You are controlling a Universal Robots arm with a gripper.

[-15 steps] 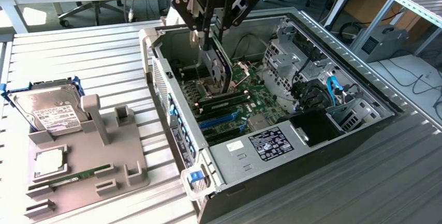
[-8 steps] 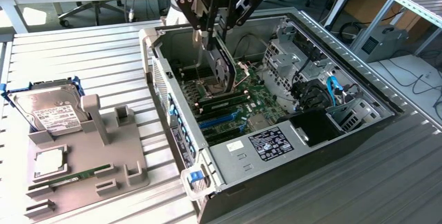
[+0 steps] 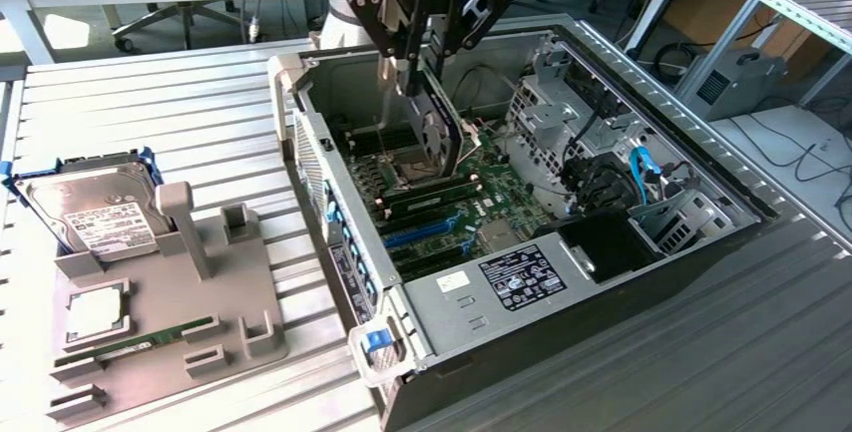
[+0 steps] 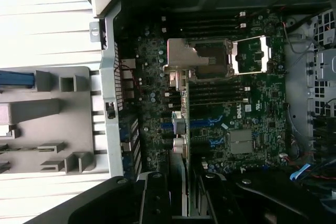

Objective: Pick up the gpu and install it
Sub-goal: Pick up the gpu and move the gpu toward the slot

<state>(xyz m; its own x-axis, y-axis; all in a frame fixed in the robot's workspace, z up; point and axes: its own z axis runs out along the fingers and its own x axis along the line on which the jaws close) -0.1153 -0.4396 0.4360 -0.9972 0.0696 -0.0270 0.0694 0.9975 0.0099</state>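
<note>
— What stood at the exterior view's left?

— A silver, white-labelled rectangular hard drive [image 3: 100, 215] sat tilted in a blue frame at the edge of a grey moulded plastic holder [image 3: 154, 287]. Both were on the ribbed pale metal table [image 3: 134, 103]. A slim green memory stick [image 3: 150, 336] lay in a slot of that holder, nearer the camera.

— And further along?

— The open black and grey metal computer case [image 3: 314, 143] lay on its side, its green motherboard [image 3: 513, 198] facing up. Above it hung the black two-fingered gripper [image 3: 419, 78], its jaws closed on the upper edge of the thin, flat black rectangular gpu [image 3: 442, 128].

— Where was the card, exactly?

— Inside the case opening, upright with a slight tilt. Its lower end was just over the black memory slots and apart from the blue expansion slots [image 3: 423, 227] nearer the camera. Whether it touched the board I could not tell. In the wrist view the gpu [image 4: 181, 129] ran edge-on from the gripper [image 4: 184, 203] out over the motherboard [image 4: 252, 114].

— Anything to the right of that?

— A light blue flat cable [image 3: 643, 178] curved beside the drive bays at the case's right end.
</note>
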